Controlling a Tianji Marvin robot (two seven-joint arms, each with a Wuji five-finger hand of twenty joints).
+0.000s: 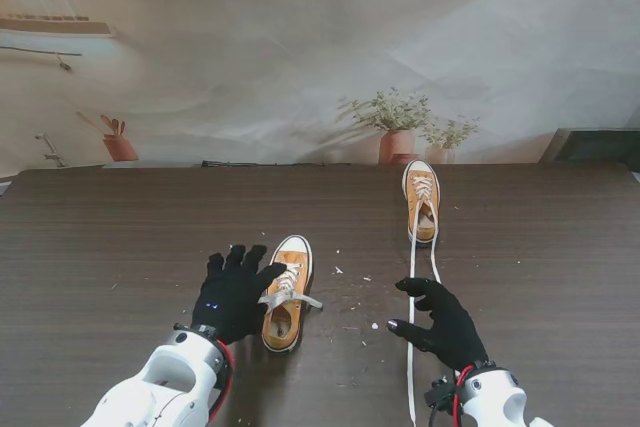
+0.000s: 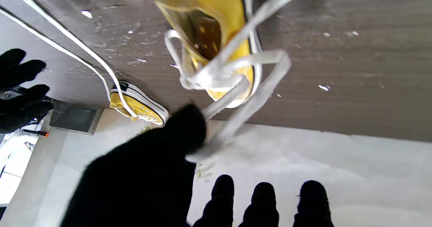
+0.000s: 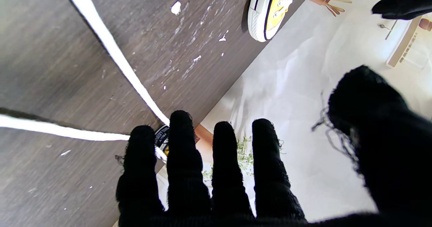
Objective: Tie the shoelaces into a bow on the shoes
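The near shoe (image 1: 285,295), yellow canvas with a white rubber toe cap, lies at about seven o'clock from the table's middle, its flat white laces (image 1: 288,297) knotted loosely and splaying to three o'clock. The left hand (image 1: 235,292), in a black knit glove, hovers by the shoe's nine o'clock side; the left wrist view shows its thumb (image 2: 184,129) touching a lace loop (image 2: 236,98), though whether it pinches I cannot tell. The far shoe (image 1: 421,200) sits near the table's twelve o'clock edge, its long laces (image 1: 411,327) trailing toward six o'clock. The right hand (image 1: 443,322) hovers spread beside them, holding nothing. The dark woodgrain table (image 1: 120,247) lies bare toward nine and three o'clock, flecked with white crumbs (image 1: 352,292) between the shoes.
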